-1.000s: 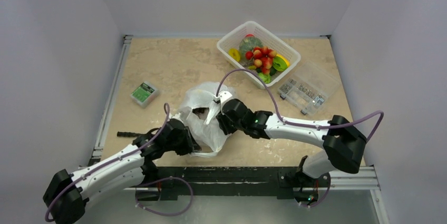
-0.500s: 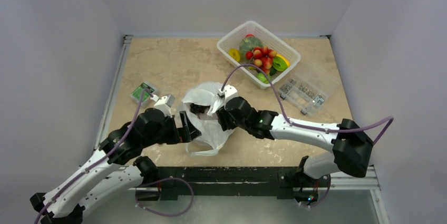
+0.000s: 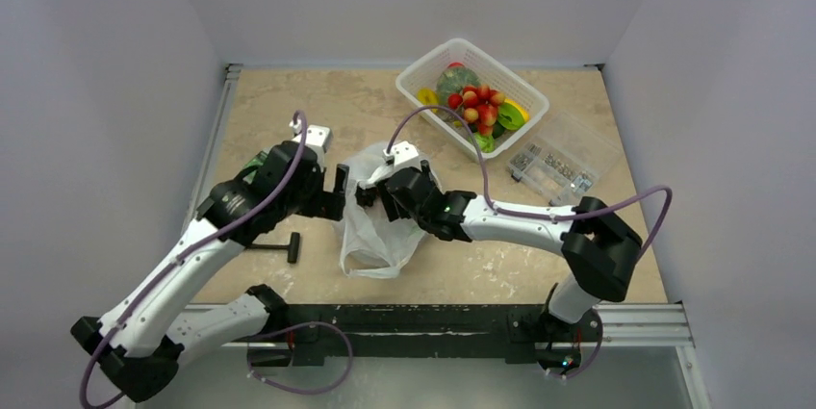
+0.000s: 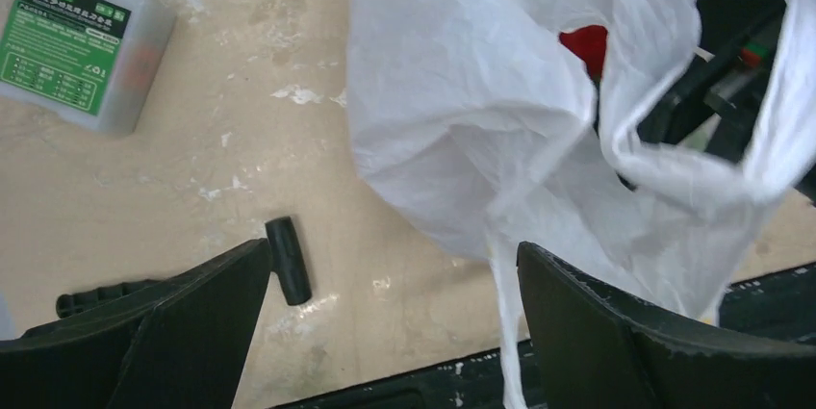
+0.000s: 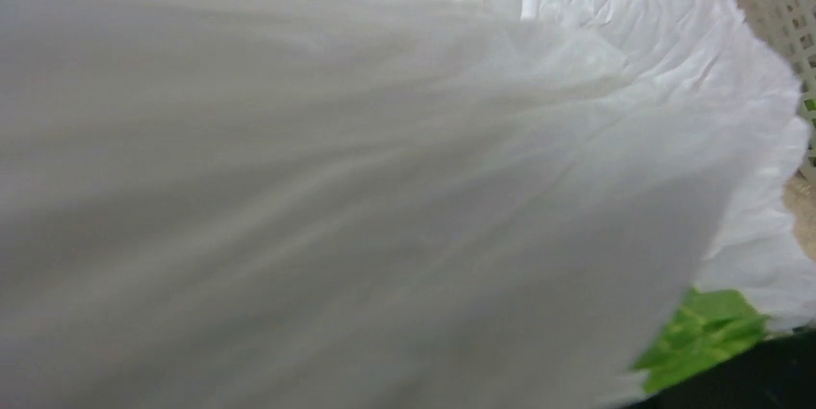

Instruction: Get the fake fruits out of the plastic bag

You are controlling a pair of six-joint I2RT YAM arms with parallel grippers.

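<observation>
The plastic bag [image 3: 377,228] lies crumpled at the table's middle, its mouth facing up and to the front. In the left wrist view the plastic bag [image 4: 471,130] shows a red fake fruit [image 4: 585,46] inside its opening. My left gripper [image 3: 339,193] stands open just left of the bag; in its own view the left gripper [image 4: 395,269] holds nothing, and a bag handle strip [image 4: 502,318] hangs by its right finger. My right gripper [image 3: 369,194] reaches into the bag's mouth, its jaws hidden by plastic. A red-and-yellow berry bunch [image 3: 478,106] lies in the basket.
The white lattice basket [image 3: 423,67] stands at the back right, with a green squash and flat yellow and green pieces in it. A clear lidded box [image 3: 560,164] sits right of it. A green-labelled box [image 4: 82,38] and a black tool [image 3: 279,245] lie near my left arm.
My left gripper has opened, let go of the bag and swung from its near edge to its left side. My right gripper has pushed toward the back into the bag's mouth.
</observation>
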